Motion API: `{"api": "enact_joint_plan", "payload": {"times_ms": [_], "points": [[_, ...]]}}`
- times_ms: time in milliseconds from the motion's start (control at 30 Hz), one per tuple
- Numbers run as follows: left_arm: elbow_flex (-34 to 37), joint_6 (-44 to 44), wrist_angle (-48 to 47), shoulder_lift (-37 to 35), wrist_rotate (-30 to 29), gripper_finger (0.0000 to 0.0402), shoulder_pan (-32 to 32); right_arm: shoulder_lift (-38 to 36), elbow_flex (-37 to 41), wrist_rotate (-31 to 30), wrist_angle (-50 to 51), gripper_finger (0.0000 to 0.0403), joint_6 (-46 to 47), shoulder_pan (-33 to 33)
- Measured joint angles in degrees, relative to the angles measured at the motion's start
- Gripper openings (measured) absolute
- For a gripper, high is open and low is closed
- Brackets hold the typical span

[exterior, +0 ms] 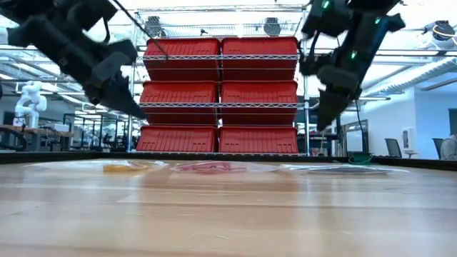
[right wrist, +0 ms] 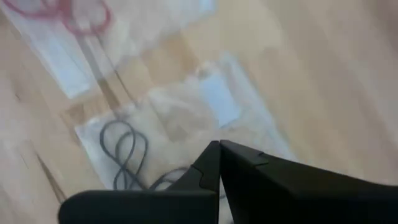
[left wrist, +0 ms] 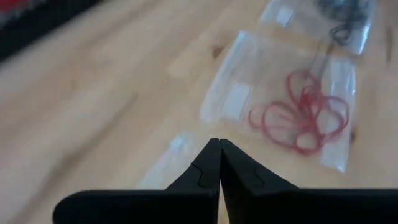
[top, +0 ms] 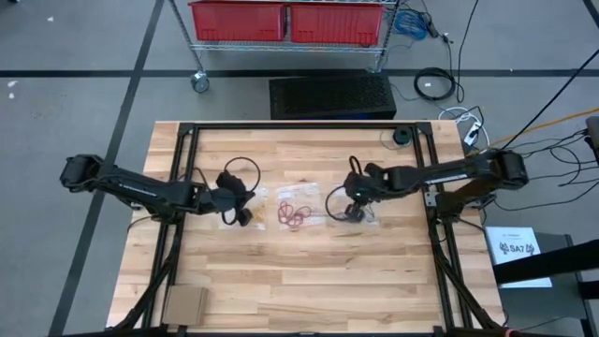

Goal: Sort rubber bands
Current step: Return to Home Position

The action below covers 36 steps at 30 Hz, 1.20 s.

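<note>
The rubber bands [top: 293, 216] are lying sorted in three clear bags [left wrist: 233, 99] on the surface [top: 309, 281], so the job is looking done, with left fingers [left wrist: 202, 177] and right fingers [right wrist: 249, 171] pressing together above them.

red bins [exterior: 182, 93] on wire shelf [exterior: 214, 105]

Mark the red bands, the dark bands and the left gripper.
Red bands [left wrist: 301, 118]: left wrist view, middle of the tangle.
Dark bands [right wrist: 124, 154]: right wrist view, middle of the loops.
Left gripper [left wrist: 219, 144]: left wrist view, its shut fingertips.
</note>
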<state>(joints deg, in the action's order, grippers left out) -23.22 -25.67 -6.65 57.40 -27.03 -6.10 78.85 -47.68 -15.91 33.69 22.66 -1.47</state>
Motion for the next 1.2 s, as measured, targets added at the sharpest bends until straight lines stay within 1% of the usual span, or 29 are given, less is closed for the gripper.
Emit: {"api": "enact_joint_plan", "payload": {"times_ms": [100, 167, 233, 267, 300, 400, 433, 500, 600, 667, 700, 767, 833, 933, 1000, 1033, 1100, 1200], "points": [[-1.2, 8.8, 0.4, -4.1, -2.1, 0.0011, 0.0, -5.2, 1.7, -5.8, -3.3, 0.0000, -2.6, 3.5], [-1.2, 13.9, 0.4, -8.0, -3.6, 0.0011, 0.0, -9.7, 4.9, -7.1, -7.8, 0.0000, -4.5, 5.3], [-0.1, 19.4, 3.3, -11.9, -3.6, 0.0011, 0.3, -14.8, 9.8, -8.0, -14.9, 0.0000, -5.6, 6.6], [1.1, 22.1, 6.2, -13.6, -2.1, 0.0011, 0.7, -17.3, 12.8, -8.2, -19.6, 0.0000, -6.4, 7.0], [2.6, 24.8, 11.1, -14.8, 0.5, 0.0011, 1.4, -19.7, 15.9, -8.3, -24.7, 0.0000, -7.3, 7.1], [7.6, 31.0, 31.1, -15.4, 11.2, 0.0011, 5.1, -24.5, 24.7, -8.0, -41.4, 0.0000, -11.2, 5.3], [8.8, 32.3, 35.8, -14.8, 14.4, 0.0011, 6.9, -25.5, 27.1, -7.8, -46.6, 0.0000, -12.5, 4.4], [9.5, 33.5, 39.8, -13.0, 18.7, 0.0011, 10.6, -26.8, 31.0, -4.6, -55.7, 0.0000, -15.3, 2.1], [9.5, 33.8, 40.0, -12.1, 21.0, 0.0011, 16.0, -28.2, 33.5, 1.8, -62.2, 0.0000, -18.3, -1.3], [9.6, 34.1, 39.3, -12.9, 21.9, 0.0011, 18.2, -30.1, 33.8, 3.9, -61.1, 0.0000, -20.2, -2.6], [9.6, 34.7, 39.2, -14.4, 22.1, 0.0011, 18.8, -31.5, 33.7, 3.9, -59.6, 0.0000, -20.9, -2.9], [9.5, 36.1, 35.7, -19.1, 22.1, 0.0011, 19.2, -35.5, 33.8, 3.9, -55.6, 0.0000, -21.7, -3.1], [9.5, 36.6, 28.6, -24.8, 22.1, 0.0011, 19.3, -41.1, 33.8, 2.8, -50.5, 0.0000, -22.2, -3.1], [9.5, 36.6, 17.2, -33.9, 21.0, 0.0011, 19.3, -50.8, 33.8, -0.4, -40.6, 0.0000, -22.0, -3.0], [9.6, 36.6, 12.7, -39.0, 19.7, 0.0011, 19.3, -56.6, 33.9, -2.3, -38.0, 0.0000, -22.3, -3.1], [10.0, 36.5, 13.0, -41.0, 19.2, 0.0011, 19.3, -58.9, 34.4, -2.2, -38.5, 0.0000, -23.3, -3.1], [12.2, 35.8, 16.8, -44.3, 18.8, 0.0011, 19.3, -62.8, 36.4, -2.3, -40.3, 0.0000, -25.7, -3.1], [18.8, 34.9, 23.9, -46.5, 18.4, 0.0011, 19.6, -66.3, 41.1, -3.4, -44.1, 0.0000, -27.3, -3.3]]}}
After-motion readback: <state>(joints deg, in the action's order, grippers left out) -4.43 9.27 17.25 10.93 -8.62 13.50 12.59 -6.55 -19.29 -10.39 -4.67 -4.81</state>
